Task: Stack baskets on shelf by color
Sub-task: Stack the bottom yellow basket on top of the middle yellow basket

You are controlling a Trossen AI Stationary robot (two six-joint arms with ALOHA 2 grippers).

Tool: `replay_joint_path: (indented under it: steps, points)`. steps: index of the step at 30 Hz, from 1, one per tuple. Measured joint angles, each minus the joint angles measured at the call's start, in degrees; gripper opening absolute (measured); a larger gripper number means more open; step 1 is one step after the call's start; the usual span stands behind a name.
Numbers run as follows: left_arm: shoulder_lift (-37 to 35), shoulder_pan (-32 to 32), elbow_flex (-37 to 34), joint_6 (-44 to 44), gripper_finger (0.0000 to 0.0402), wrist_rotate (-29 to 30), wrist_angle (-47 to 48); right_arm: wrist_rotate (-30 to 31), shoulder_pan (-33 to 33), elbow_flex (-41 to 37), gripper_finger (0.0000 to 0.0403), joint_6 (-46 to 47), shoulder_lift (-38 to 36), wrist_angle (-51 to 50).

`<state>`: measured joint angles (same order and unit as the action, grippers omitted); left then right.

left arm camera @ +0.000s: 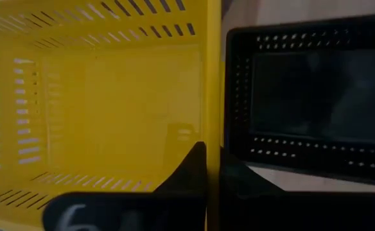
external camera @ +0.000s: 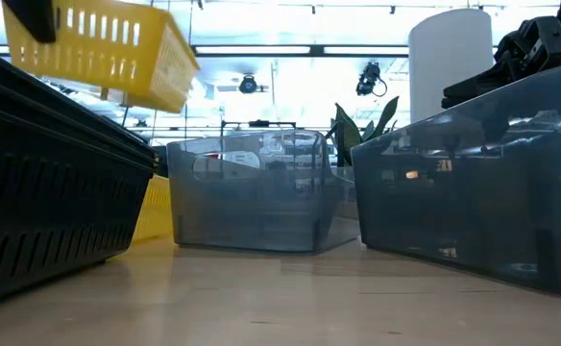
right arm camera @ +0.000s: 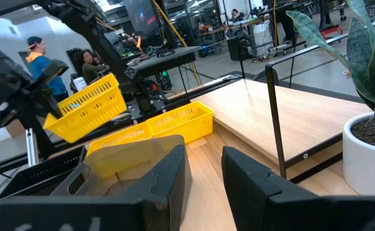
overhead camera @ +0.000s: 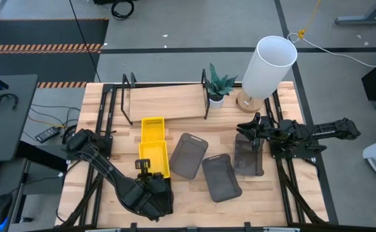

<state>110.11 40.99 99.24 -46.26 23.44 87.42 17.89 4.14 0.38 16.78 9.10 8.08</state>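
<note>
A yellow basket point(right arm camera: 85, 106) is pinched by its wall in the left pincer point(left arm camera: 208, 173) and held tilted above the worktop point(overhead camera: 188, 206), short of the shelf point(overhead camera: 165, 101). The thin-wall grip could slip, dropping it. The right pincer point(right arm camera: 203, 167) is spread near the grey basket point(overhead camera: 248, 156)

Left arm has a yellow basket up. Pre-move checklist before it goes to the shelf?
1. Grip: the left gripper has its fingers pinching the wall of the lifted yellow basket: ok.
2. Basket level: it hangs tilted in the low view: not ok.
3. Drop zone: the shelf plank is bare in the high view: ok.
4. Path: a second yellow basket lies on the table at the shelf's front; clearance over it: cannot tell.
5. Other arm: the right gripper is over a grey basket, off to the side: ok.
</note>
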Motion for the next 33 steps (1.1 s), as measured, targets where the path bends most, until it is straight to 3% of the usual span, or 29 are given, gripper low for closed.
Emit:
replay_joint_path:
  steps: [16,26,33]
  points:
    - [-1.2,-0.4,-11.1,3.3,0.0004,-1.0,-4.4,0.0,0.0,0.0,0.0109,0.0,0.0,0.0]
    - [-4.5,-1.7,-19.2,5.8,0.0004,-4.0,-15.6,0.0,0.0,0.0,0.0109,0.0,0.0,0.0]
    - [-4.8,-1.8,-20.1,5.5,0.0005,-4.2,-18.9,0.0,0.0,0.0,0.0109,0.0,0.0,0.0]
